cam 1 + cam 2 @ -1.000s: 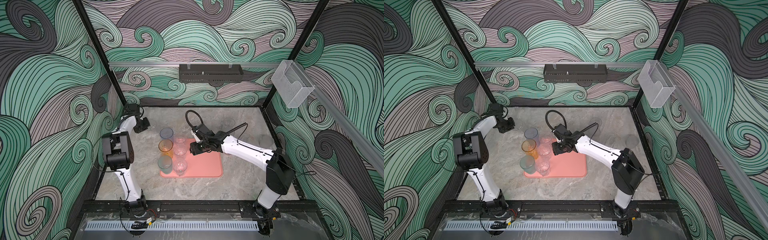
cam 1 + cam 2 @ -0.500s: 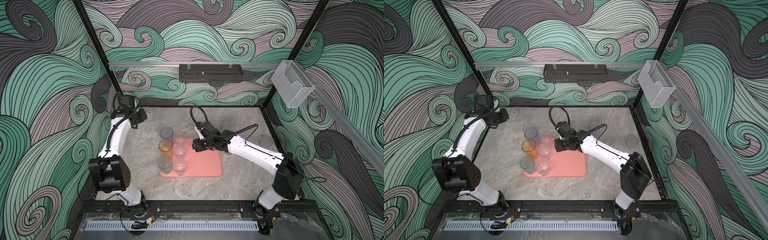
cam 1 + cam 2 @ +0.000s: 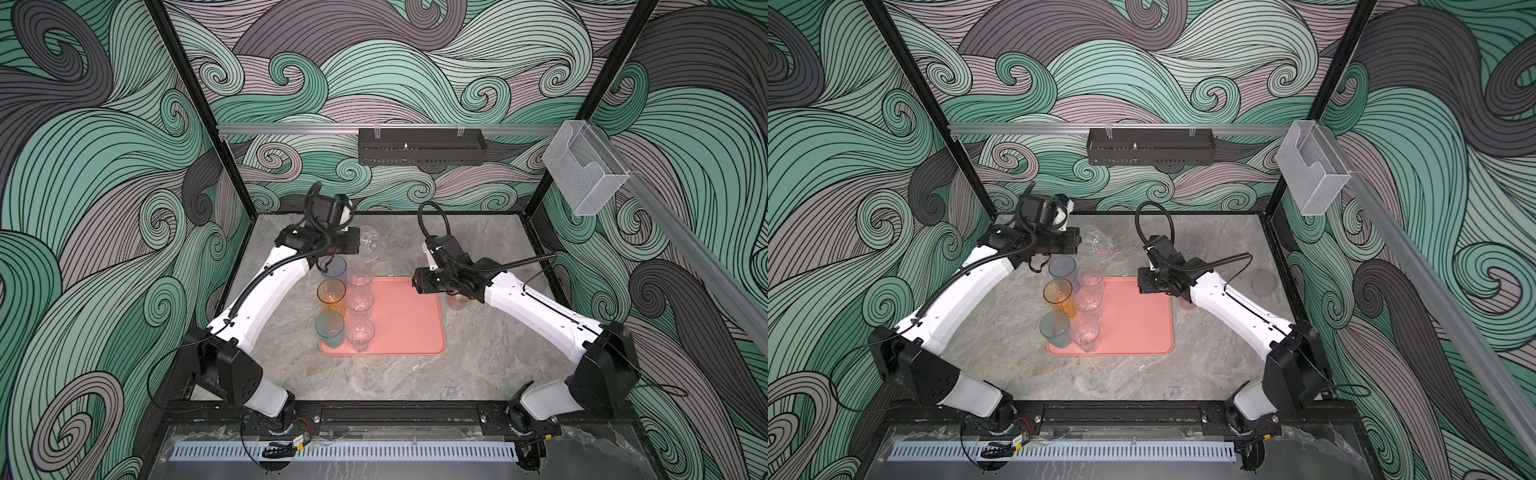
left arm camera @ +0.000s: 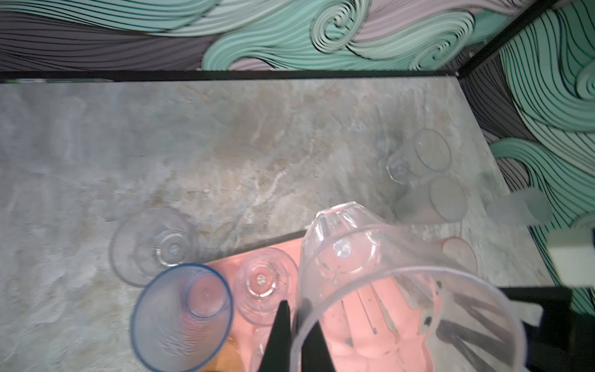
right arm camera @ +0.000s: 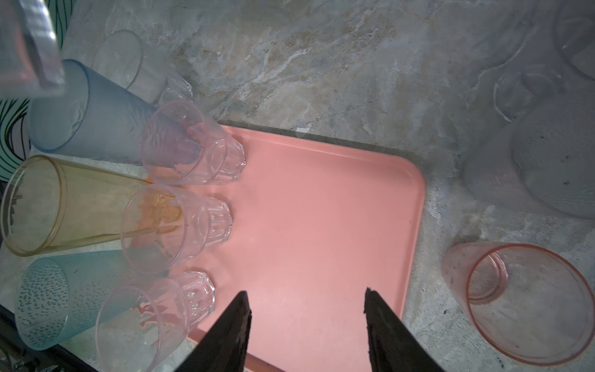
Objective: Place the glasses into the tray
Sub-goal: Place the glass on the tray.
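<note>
Clock directions are read in a top view, with the tray as the dial and 12 o'clock at the back wall.

1. Edges and open room. We find the tray flat on the table, its low rim exposed at 12, 3 and 6 o'clock. From its centre to the 3 o'clock edge the salmon floor is bare. The right hand hangs over the 1 o'clock corner, fingers apart, nothing between them.

2. Containers and contents. Six glasses stand upright in two columns along the 9 o'clock edge. The outer column, from 12 to 6 o'clock, holds the blue-grey tumbler, the orange tumbler and the teal tumbler. The inner column holds three clear faceted glasses. We cannot tell whether the blue-grey tumbler's base lies fully inside the rim.

3. Glasses off the tray. The left hand is clamped on the rim of a clear glass, which is tilted on its side beyond the tray at 11 o'clock. A second clear glass stands on the table near that corner. A pink tumbler stands just beside the 3 o'clock edge. Farther out, at 1 to 2 o'clock, stand a clear cup and a frosted grey glass.
</note>
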Available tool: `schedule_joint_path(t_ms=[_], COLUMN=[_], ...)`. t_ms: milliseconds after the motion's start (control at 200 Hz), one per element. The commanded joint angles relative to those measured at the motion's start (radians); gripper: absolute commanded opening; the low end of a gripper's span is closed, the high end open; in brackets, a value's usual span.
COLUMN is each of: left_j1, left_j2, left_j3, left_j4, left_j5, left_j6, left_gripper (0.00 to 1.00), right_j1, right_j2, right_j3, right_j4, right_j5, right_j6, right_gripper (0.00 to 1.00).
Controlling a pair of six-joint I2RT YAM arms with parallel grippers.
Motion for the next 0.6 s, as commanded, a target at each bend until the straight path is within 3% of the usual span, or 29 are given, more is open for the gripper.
schedule_joint_path(t_ms=[0, 215, 410, 596], left_j1=[-0.05, -0.11, -0.125, -0.133], left_j2=[0.056, 0.183, 0.313, 0.369], left_j3=[0.003, 0.019, 0.089, 0.076], left_j4=[0.002, -0.011, -0.11, -0.099], left_j5=[-0.016, -0.015, -0.034, -0.067], left_j6=[0.015, 0.038, 0.05, 0.059], left_gripper=[0.0, 0.0, 0.0, 0.0], right_j1=[-0.03, -0.062, -0.064, -0.063], right_j2=[-0.04, -0.059, -0.043, -0.034], right_j3=[-0.028, -0.062, -0.069, -0.075], right_j4=[-0.011, -0.007, 0.003, 0.018], right_j5=[0.017, 0.013, -0.011, -0.019], right_j6=[0.014, 0.015, 0.015, 0.017], right_gripper=[0.58, 0.58, 0.58, 0.58])
